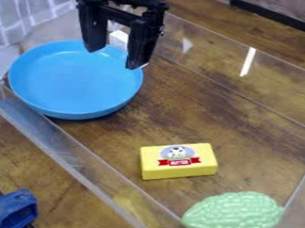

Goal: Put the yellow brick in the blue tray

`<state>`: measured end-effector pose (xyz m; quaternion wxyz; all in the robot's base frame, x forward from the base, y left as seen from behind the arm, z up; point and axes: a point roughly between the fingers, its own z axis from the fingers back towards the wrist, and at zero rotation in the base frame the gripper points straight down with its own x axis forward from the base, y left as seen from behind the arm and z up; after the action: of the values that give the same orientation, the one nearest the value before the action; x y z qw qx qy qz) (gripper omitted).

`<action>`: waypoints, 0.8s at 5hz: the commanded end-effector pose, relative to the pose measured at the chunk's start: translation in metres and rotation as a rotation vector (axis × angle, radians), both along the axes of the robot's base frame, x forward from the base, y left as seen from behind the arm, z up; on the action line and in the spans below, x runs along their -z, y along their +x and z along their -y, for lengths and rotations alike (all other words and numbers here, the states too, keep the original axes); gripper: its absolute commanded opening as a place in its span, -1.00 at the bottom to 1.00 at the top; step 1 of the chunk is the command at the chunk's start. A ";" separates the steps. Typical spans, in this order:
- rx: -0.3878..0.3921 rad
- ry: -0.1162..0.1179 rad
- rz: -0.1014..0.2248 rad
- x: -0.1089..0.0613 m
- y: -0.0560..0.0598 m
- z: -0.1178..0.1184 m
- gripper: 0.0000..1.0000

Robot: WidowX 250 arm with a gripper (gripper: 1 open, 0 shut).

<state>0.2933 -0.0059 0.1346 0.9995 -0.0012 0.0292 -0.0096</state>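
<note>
- One green bumpy gourd (pixel 232 214) lies nearest the camera, just right of and nearer than the yellow brick.
- One yellow brick (pixel 179 161) lies flat on the wooden bench (pixel 219 99); its white and red label reads "BUTTER".
- One blue tray (pixel 74 78) sits beyond the brick, to its left.
- My pincer (pixel 118 51) hangs released over the tray's far rim, grasping nothing.
</note>
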 end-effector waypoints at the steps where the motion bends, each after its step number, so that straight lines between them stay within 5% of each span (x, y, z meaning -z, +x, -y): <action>1: 0.054 -0.003 -0.011 0.006 -0.001 0.003 1.00; 3: 0.194 -0.012 -0.029 0.018 -0.003 0.012 1.00; 4: 0.331 -0.016 -0.022 0.025 -0.006 0.022 1.00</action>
<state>0.2850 -0.0270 0.0986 0.9838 -0.0085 0.0601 -0.1686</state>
